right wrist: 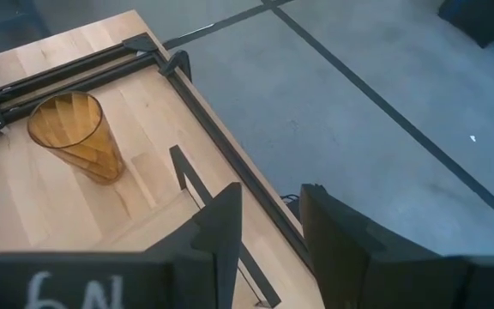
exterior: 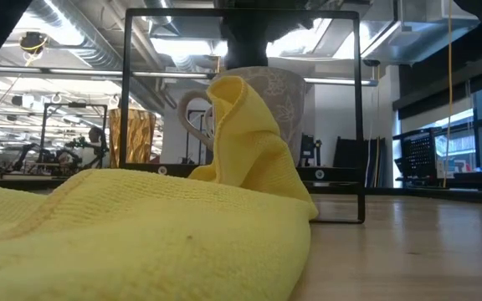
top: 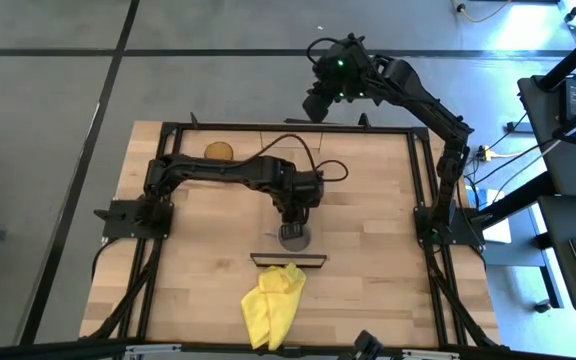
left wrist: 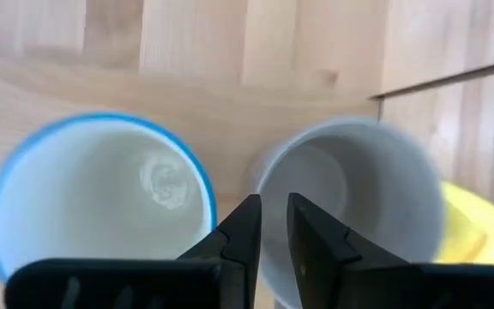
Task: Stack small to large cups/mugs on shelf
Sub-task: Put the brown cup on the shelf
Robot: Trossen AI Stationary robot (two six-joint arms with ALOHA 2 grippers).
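Observation:
My left gripper (top: 293, 215) points down at mid-table, part open over two mugs standing side by side in the left wrist view. One is a white mug with a blue rim (left wrist: 93, 197); the other is the grey mug (left wrist: 358, 197), also seen in the high view (top: 296, 238) and low view (exterior: 287, 100). Both rest on a paler wood plank, the shelf (left wrist: 75, 86). The amber tumbler (top: 219, 151) stands upright near the table's far edge. My right gripper (top: 316, 103) is raised beyond the far edge, open and holding nothing. My left gripper (left wrist: 273, 227) comes from above, pointing down, onto the grey mug's rim (left wrist: 266, 184) on the side facing the white mug. Both fingers are above the mug's rim, slightly apart, holding nothing.
A crumpled yellow cloth (top: 273, 300) lies near the table's near edge and fills the low view's foreground (exterior: 141, 234). A thin dark wire frame (top: 288, 258) stands between cloth and mugs. Black rails (top: 423, 180) border the work area.

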